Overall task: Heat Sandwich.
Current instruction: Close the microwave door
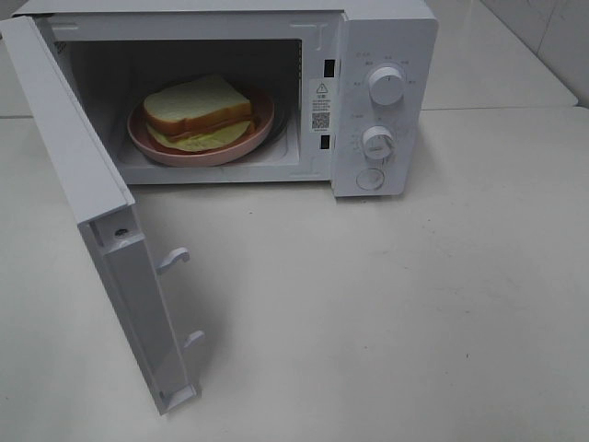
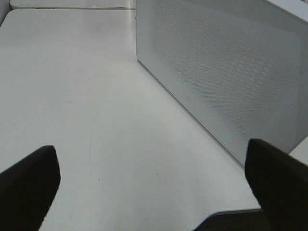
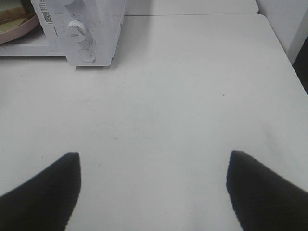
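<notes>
The sandwich (image 1: pixel 198 109), two thick white slices with a yellow-green filling, lies on a round pink plate (image 1: pixel 207 155) inside the open white microwave (image 1: pixel 386 46). Neither gripper shows in the exterior high view. In the left wrist view my left gripper (image 2: pixel 154 192) is open over bare table, its dark fingers (image 2: pixel 29 187) spread wide, close to the outer face of the microwave door (image 2: pixel 226 72). My right gripper (image 3: pixel 154 192) is open too, empty, over the table in front of the microwave (image 3: pixel 96 29). A corner of the sandwich (image 3: pixel 9 9) and plate (image 3: pixel 21 30) shows there.
The microwave door (image 1: pixel 83 175) swings out to the left, its latch hooks (image 1: pixel 173 260) pointing right. Two knobs (image 1: pixel 386 85) (image 1: pixel 378 142) and a round button (image 1: pixel 370 179) sit on the control panel. The white table (image 1: pixel 386 313) stretches in front.
</notes>
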Robot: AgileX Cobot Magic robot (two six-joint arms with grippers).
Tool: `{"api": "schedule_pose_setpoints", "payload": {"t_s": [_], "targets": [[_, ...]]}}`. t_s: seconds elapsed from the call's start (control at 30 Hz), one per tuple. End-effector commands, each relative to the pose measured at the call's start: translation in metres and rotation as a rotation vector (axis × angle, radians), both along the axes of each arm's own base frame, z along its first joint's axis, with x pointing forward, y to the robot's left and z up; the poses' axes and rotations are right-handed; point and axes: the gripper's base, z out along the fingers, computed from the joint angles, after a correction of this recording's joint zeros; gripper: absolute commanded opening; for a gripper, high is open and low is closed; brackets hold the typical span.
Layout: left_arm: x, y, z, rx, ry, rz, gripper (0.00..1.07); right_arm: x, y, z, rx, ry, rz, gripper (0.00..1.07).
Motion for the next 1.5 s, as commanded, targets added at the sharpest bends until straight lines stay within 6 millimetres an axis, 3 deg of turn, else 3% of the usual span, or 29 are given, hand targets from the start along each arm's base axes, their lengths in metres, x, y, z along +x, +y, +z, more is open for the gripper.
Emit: {"api": "schedule_pose_setpoints", "payload": {"t_s": [0.03, 0.97, 1.27, 1.43, 1.5], "targets": [[-0.002, -0.001, 0.0, -0.007, -0.022, -0.004, 0.98, -0.003, 0.0, 0.0, 0.014, -0.036, -0.012, 0.76], [-0.001, -0.001, 0.008, -0.038, -0.053, 0.006, 0.96, -0.003, 0.0, 0.0, 0.014, -0.036, -0.012, 0.76], [0.017, 0.0, 0.012, -0.042, 0.017, 0.012, 0.82, -0.003, 0.0, 0.0, 0.014, -0.036, -0.012, 0.76], [0.038, 0.001, 0.009, -0.045, 0.15, 0.015, 0.67, -0.003, 0.0, 0.0, 0.014, -0.036, -0.012, 0.76], [0.051, 0.002, 0.006, -0.048, 0.23, 0.016, 0.56, -0.003, 0.0, 0.0, 0.014, -0.036, -0.012, 0.76]]}}
